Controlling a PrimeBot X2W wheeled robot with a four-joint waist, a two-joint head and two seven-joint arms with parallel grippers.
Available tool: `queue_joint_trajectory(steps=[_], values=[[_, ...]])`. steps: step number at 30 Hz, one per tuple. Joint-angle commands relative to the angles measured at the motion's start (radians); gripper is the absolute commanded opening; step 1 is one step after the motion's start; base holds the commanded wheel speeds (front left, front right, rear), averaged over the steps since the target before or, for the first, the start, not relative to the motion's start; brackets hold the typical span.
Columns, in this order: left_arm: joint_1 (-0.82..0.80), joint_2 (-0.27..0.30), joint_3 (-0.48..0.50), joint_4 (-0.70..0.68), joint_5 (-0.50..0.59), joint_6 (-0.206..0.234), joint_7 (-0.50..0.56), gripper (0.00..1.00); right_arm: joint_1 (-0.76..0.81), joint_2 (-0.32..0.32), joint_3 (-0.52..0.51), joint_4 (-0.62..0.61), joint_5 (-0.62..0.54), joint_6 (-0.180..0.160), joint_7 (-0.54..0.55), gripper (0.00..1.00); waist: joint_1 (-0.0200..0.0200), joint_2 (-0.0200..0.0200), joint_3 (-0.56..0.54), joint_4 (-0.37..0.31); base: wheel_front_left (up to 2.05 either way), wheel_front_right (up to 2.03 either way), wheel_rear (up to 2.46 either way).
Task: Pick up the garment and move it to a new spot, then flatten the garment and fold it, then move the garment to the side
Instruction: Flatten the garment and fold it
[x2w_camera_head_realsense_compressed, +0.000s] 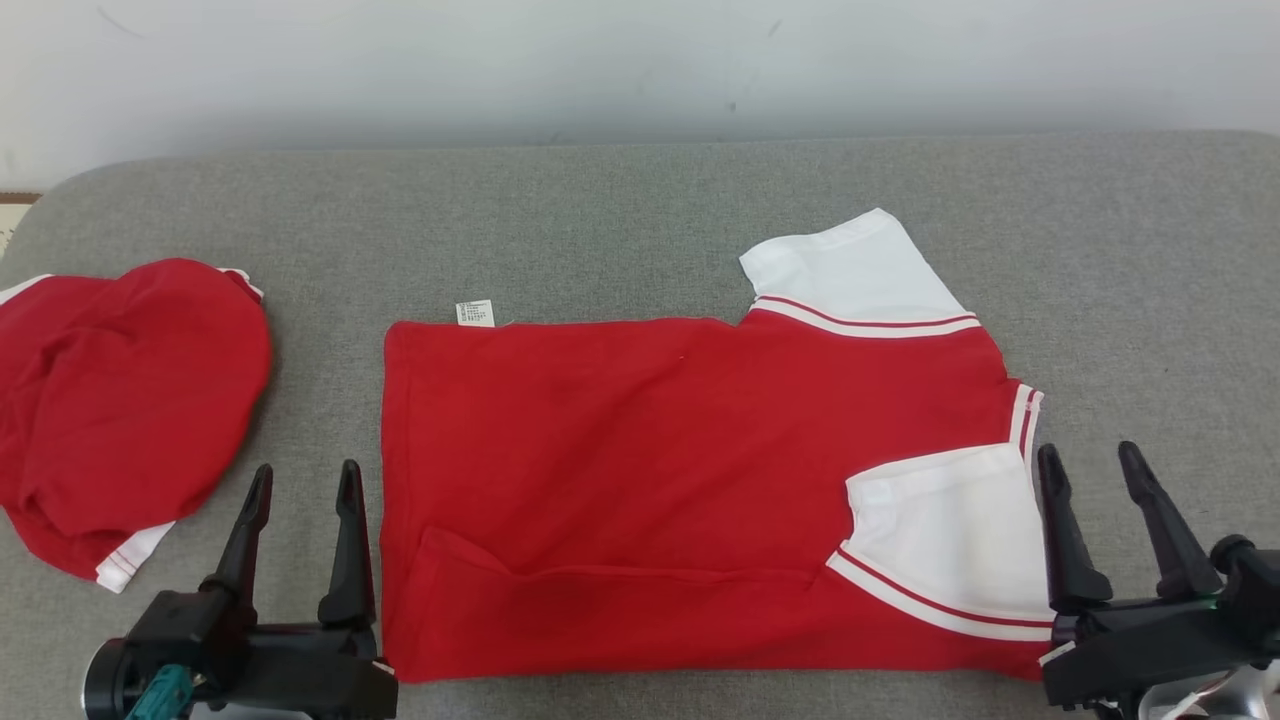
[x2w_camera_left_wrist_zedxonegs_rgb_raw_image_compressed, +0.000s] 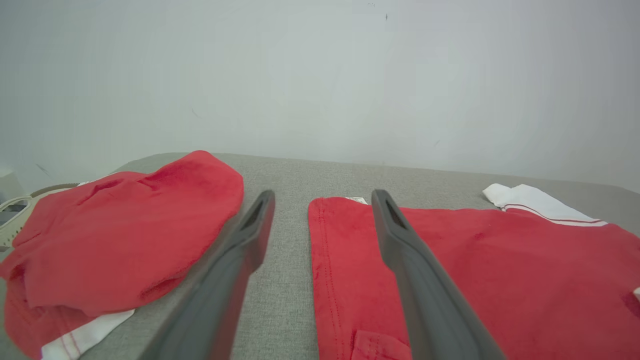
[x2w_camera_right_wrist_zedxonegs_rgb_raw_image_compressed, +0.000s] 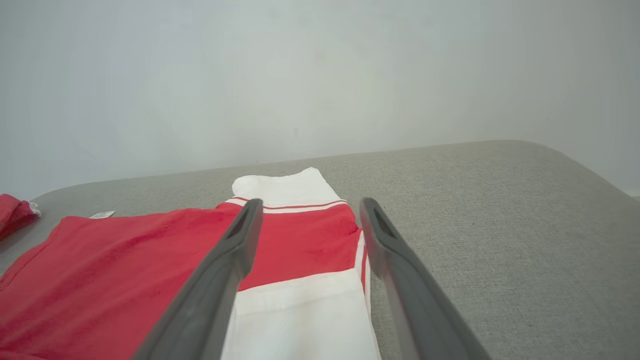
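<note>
Fingers (x2w_camera_head_realsense_compressed: 243, 540) of the left gripper (x2w_camera_head_realsense_compressed: 306, 470) are held apart with nothing between them, poised just beside the hem end of the garment (x2w_camera_head_realsense_compressed: 650, 470). Those of the right gripper (x2w_camera_head_realsense_compressed: 1087, 452) are likewise spread and empty, just beside the white near sleeve (x2w_camera_head_realsense_compressed: 950, 530), which is turned in over the red body. The garment is laid flat at the middle of the grey worktop (x2w_camera_head_realsense_compressed: 640, 220), its far sleeve (x2w_camera_head_realsense_compressed: 860, 270) spread outward and a shallow crease seen along the near edge. A second red garment (x2w_camera_head_realsense_compressed: 120, 400) is bunched at the left. Folding is judged to be in hand; next, both near corners would need to be pinched and carried over together.
</note>
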Motion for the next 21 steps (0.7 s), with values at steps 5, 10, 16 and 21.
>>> queue_joint_trajectory(steps=[5, 10, 16, 21], values=[[-0.009, 0.013, -0.012, 0.042, 0.03, 0.009, -0.012, 1.0, 0.0, -0.01, 0.034, 0.008, -0.017, -0.001, -0.01, 1.0, 0.0, 0.0, -0.007, 0.001, 0.0, 0.0, 0.0], [0.009, 0.017, -0.018, 0.053, 0.037, 0.015, -0.015, 1.0, 0.016, 0.001, 0.036, 0.003, -0.021, -0.001, -0.01, 1.0, 0.0, 0.0, -0.015, -0.002, 0.0, 0.0, 0.0], [0.015, 0.018, -0.025, 0.047, 0.033, 0.017, -0.005, 1.0, 0.027, 0.009, 0.036, -0.003, -0.019, -0.001, -0.009, 1.0, 0.0, 0.0, -0.018, -0.003, 0.0, 0.0, 0.0], [-0.035, 0.022, -0.035, 0.048, 0.011, -0.007, 0.021, 1.0, 0.019, 0.007, 0.036, -0.006, -0.014, -0.001, -0.008, 1.0, 0.0, 0.0, -0.007, -0.002, 0.0, 0.0, 0.0]])
